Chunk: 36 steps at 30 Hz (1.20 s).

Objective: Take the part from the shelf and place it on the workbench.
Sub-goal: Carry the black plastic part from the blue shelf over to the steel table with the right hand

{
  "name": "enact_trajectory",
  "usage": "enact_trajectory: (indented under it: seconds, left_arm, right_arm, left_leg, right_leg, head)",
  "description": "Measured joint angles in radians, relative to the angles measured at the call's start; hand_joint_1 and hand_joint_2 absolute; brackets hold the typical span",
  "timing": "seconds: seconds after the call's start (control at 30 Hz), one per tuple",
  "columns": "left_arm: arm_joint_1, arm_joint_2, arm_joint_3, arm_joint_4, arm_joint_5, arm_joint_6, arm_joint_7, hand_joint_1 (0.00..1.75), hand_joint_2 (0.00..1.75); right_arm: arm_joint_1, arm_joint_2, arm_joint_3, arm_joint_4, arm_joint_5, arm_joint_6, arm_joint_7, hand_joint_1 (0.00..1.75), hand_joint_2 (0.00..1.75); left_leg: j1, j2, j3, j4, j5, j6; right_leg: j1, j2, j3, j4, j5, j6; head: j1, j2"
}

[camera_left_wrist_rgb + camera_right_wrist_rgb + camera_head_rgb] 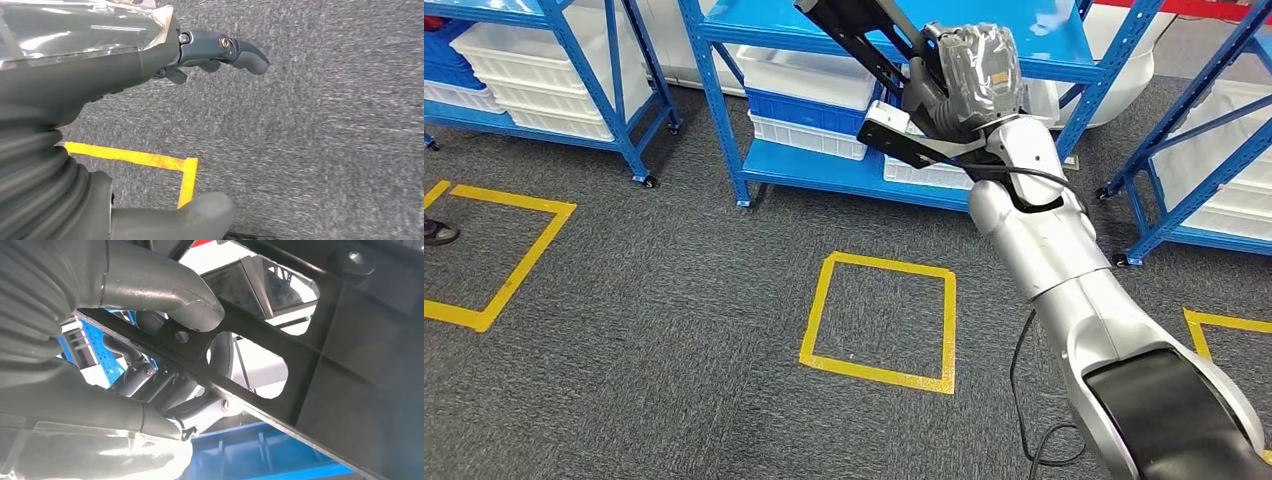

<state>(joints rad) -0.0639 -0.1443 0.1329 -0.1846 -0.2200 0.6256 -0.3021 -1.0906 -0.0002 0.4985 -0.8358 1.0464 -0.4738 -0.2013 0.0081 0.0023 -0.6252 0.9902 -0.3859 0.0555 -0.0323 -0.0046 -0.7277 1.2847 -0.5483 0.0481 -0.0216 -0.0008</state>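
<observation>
The right hand was clamped around the black part, a flat frame with cut-out windows, at one o'clock before the blue shelf. The left hand hung over grey carpet, fingers loosely apart, holding nothing. No readable writing showed anywhere.

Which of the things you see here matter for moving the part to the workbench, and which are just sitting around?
Part of the job:
- black part, held by the right hand
- blue shelf behind it

Just lying about:
- white bins on the shelves
- yellow tape square on the carpet
- left hand, hanging over the floor, holding nothing
</observation>
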Motion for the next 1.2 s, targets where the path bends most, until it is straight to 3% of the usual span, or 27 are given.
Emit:
enact_trajectory:
  seconds: [0.03,0.07,0.1,0.17,0.23,0.3,0.33,0.37,0.4,0.47,0.5,0.53,0.6,0.67,0.73,0.8,0.83,0.87,0.9,0.97,1.0,1.03,1.07,1.1,1.13,1.2]
  left_arm:
    - [0.000,0.000,0.000,0.000,0.000,0.000,0.000,0.00,1.75]
    - [0.000,0.000,0.000,0.000,0.000,0.000,0.000,0.00,1.75]
    - [0.000,0.000,0.000,0.000,0.000,0.000,0.000,0.00,1.75]
    - [-0.001,-0.001,0.000,0.000,0.000,0.000,-0.001,0.00,1.75]
    - [-0.002,-0.002,0.001,0.000,0.000,0.000,-0.002,0.00,1.75]
    - [-0.001,-0.002,0.001,0.000,0.000,-0.001,-0.002,0.00,1.75]
    - [0.000,-0.002,0.001,0.000,0.000,-0.001,-0.002,0.00,1.75]
    - [0.001,-0.002,0.001,0.000,0.000,-0.002,-0.002,0.00,1.75]
    - [0.001,-0.001,0.002,0.000,0.000,-0.003,-0.003,0.00,1.75]
    - [0.001,-0.001,0.002,0.000,0.000,-0.005,-0.003,0.00,1.75]
    - [0.000,-0.001,0.002,0.000,0.000,-0.006,-0.003,0.00,1.75]
    - [0.000,0.000,0.002,0.000,0.000,-0.007,-0.003,0.00,1.75]
    - [-0.001,0.000,0.003,0.000,0.000,-0.007,-0.003,0.00,1.75]
    - [-0.004,0.000,0.004,0.000,0.001,-0.007,-0.001,0.00,1.75]
    - [-0.007,-0.001,0.006,-0.001,0.002,-0.007,0.001,0.00,1.75]
    - [-0.007,0.000,0.009,-0.001,0.003,-0.006,0.002,0.00,1.75]
    - [-0.006,0.000,0.011,-0.001,0.004,-0.006,0.003,0.00,1.75]
    - [-0.005,0.000,0.013,0.000,0.006,-0.005,0.003,0.00,1.75]
    - [-0.005,0.000,0.014,0.000,0.008,-0.004,0.004,0.00,1.75]
    - [-0.005,0.000,0.016,0.000,0.009,-0.002,0.005,0.00,1.75]
    - [-0.005,0.000,0.017,0.000,0.009,-0.002,0.005,0.00,1.75]
    - [-0.005,0.000,0.017,0.000,0.009,-0.003,0.004,0.00,1.75]
    - [-0.005,0.000,0.017,0.000,0.009,-0.004,0.004,0.00,1.75]
    - [-0.005,-0.001,0.017,0.000,0.009,-0.005,0.002,0.00,1.75]
    - [-0.005,-0.001,0.017,0.000,0.009,-0.006,0.001,0.00,1.75]
    - [-0.005,-0.003,0.018,-0.001,0.009,-0.008,-0.002,0.00,1.75]
  right_arm:
    - [0.002,-0.001,0.000,0.000,-0.001,0.000,0.000,1.71,1.75]
    - [0.004,-0.001,0.000,0.000,-0.001,0.000,0.000,1.71,1.75]
    - [0.004,-0.001,-0.001,-0.001,-0.002,0.000,0.000,1.71,1.75]
    - [0.001,0.001,-0.003,-0.005,-0.003,0.000,0.000,1.71,1.75]
    - [-0.003,0.002,-0.006,-0.009,-0.004,0.000,0.000,1.71,1.75]
    - [-0.005,0.003,-0.008,-0.009,-0.007,0.002,0.000,1.71,1.75]
    - [-0.006,0.004,-0.009,-0.009,-0.008,0.003,-0.001,1.71,1.75]
    - [-0.006,0.005,-0.009,-0.009,-0.009,0.004,-0.001,1.71,1.75]
    - [-0.007,0.007,-0.010,-0.009,-0.010,0.005,-0.002,1.71,1.75]
    - [-0.007,0.009,-0.011,-0.009,-0.013,0.007,-0.003,1.71,1.75]
    - [-0.006,0.010,-0.012,-0.009,-0.014,0.008,-0.004,1.71,1.75]
    - [-0.006,0.010,-0.014,-0.009,-0.016,0.010,-0.005,1.71,1.75]
    - [-0.007,0.010,-0.016,-0.009,-0.023,0.017,-0.009,1.71,1.75]
    - [-0.010,0.012,-0.019,-0.012,-0.031,0.022,-0.016,1.71,1.75]
    - [-0.015,0.017,-0.022,-0.015,-0.037,0.023,-0.023,1.71,1.75]
    - [-0.018,0.019,-0.023,-0.015,-0.040,0.024,-0.026,1.71,1.75]
    - [-0.017,0.019,-0.024,-0.014,-0.041,0.025,-0.026,1.71,1.75]
    - [-0.016,0.019,-0.024,-0.013,-0.042,0.027,-0.027,1.71,1.75]
    - [-0.016,0.019,-0.024,-0.012,-0.041,0.029,-0.028,1.71,1.75]
    - [-0.019,0.020,-0.023,-0.011,-0.040,0.032,-0.028,1.71,1.75]
    - [-0.021,0.020,-0.023,-0.010,-0.038,0.032,-0.028,1.71,1.75]
    - [-0.021,0.021,-0.023,-0.008,-0.037,0.032,-0.028,1.71,1.75]
    - [-0.022,0.022,-0.023,-0.006,-0.035,0.033,-0.028,1.71,1.75]
    - [-0.023,0.024,-0.023,-0.005,-0.034,0.033,-0.028,1.71,1.75]
    - [-0.025,0.025,-0.023,-0.005,-0.034,0.035,-0.028,1.71,1.75]
    - [-0.035,0.031,-0.023,-0.005,-0.033,0.037,-0.027,1.71,1.75]
  left_leg:
    - [-0.003,0.000,-0.012,0.000,0.010,0.001]
    - [-0.005,0.000,-0.025,0.001,0.021,0.000]
    - [-0.007,-0.001,-0.036,0.001,0.032,-0.001]
    - [-0.010,-0.002,-0.055,0.002,0.053,-0.008]
    - [-0.011,-0.001,-0.064,-0.001,0.074,-0.018]
    - [-0.009,-0.002,-0.070,-0.006,0.087,-0.029]
    - [-0.006,-0.003,-0.078,0.003,0.070,-0.035]
    - [-0.003,-0.004,-0.089,0.030,0.032,-0.042]
    - [0.001,-0.005,-0.105,0.081,-0.024,-0.048]
    - [0.007,-0.005,-0.135,0.220,-0.125,-0.063]
    - [0.011,-0.005,-0.142,0.280,-0.145,-0.069]
    - [0.016,-0.005,-0.134,0.311,-0.139,-0.075]
    - [0.026,-0.004,-0.068,0.277,-0.094,-0.084]
    - [0.032,-0.006,0.048,0.143,-0.098,-0.090]
    - [0.025,-0.009,0.113,0.044,-0.133,-0.077]
    - [0.015,-0.008,0.104,0.024,-0.124,-0.049]
    - [0.011,-0.006,0.096,0.021,-0.111,-0.036]
    - [0.009,-0.004,0.084,0.018,-0.096,-0.024]
    - [0.009,-0.001,0.068,0.016,-0.078,-0.014]
    - [0.006,0.000,0.032,0.016,-0.047,-0.004]
    - [0.004,0.000,0.011,0.017,-0.030,-0.002]
    - [0.002,0.000,-0.009,0.018,-0.015,-0.001]
    - [-0.001,0.000,-0.029,0.018,0.001,-0.002]
    - [-0.003,0.000,-0.048,0.019,0.018,-0.003]
    - [-0.005,0.000,-0.065,0.019,0.033,-0.004]
    - [-0.009,0.000,-0.088,0.018,0.061,-0.012]
  right_leg:
    - [0.003,0.001,0.013,0.011,0.003,0.005]
    - [0.006,0.001,0.045,-0.017,0.019,0.011]
    - [0.009,0.001,0.094,-0.077,0.038,0.013]
    - [0.020,0.001,0.198,-0.224,0.045,0.001]
    - [0.031,0.001,0.235,-0.296,0.038,-0.014]
    - [0.025,0.001,0.220,-0.304,0.058,-0.026]
    - [0.019,0.000,0.212,-0.306,0.071,-0.035]
    - [0.013,-0.002,0.203,-0.308,0.085,-0.045]
    - [0.009,-0.004,0.192,-0.308,0.100,-0.052]
    - [0.009,-0.005,0.160,-0.307,0.129,-0.057]
    - [0.009,-0.005,0.142,-0.306,0.143,-0.055]
    - [0.008,-0.006,0.124,-0.305,0.156,-0.051]
    - [0.003,-0.006,0.088,-0.299,0.181,-0.040]
    - [0.002,-0.005,0.061,-0.290,0.201,-0.025]
    - [0.005,-0.005,0.047,-0.287,0.223,-0.007]
    - [0.007,-0.006,0.042,-0.298,0.246,0.012]
    - [0.004,-0.006,0.035,-0.297,0.243,0.016]
    - [0.003,-0.006,0.025,-0.281,0.221,0.014]
    - [0.002,-0.005,0.007,-0.241,0.177,0.006]
    - [0.003,-0.003,-0.029,-0.113,0.074,-0.009]
    - [0.005,-0.001,-0.038,-0.044,0.043,-0.008]
    - [0.007,0.000,-0.033,0.003,0.038,-0.002]
    - [0.010,0.001,-0.014,0.024,0.051,0.007]
    - [0.014,0.001,0.023,0.009,0.070,0.013]
    - [0.018,0.001,0.077,-0.040,0.079,0.011]
    - [0.032,0.000,0.196,-0.194,0.044,-0.011]
  head:
    - [0.001,0.000]
    - [0.001,0.000]
    - [0.002,0.000]
    - [0.000,0.000]
    - [0.000,0.000]
    - [0.002,0.000]
    - [0.001,0.000]
    - [0.000,0.000]
    - [-0.002,0.000]
    - [-0.006,0.000]
    - [-0.006,0.000]
    - [-0.006,0.000]
    - [-0.007,0.000]
    - [-0.008,0.000]
    - [-0.006,0.000]
    - [-0.004,0.000]
    - [-0.005,0.000]
    - [-0.003,0.000]
    - [-0.001,0.000]
    - [0.005,0.000]
    - [0.006,0.000]
    - [0.006,0.000]
    - [0.006,0.000]
    - [0.006,0.000]
    - [0.006,0.000]
    - [0.005,0.000]
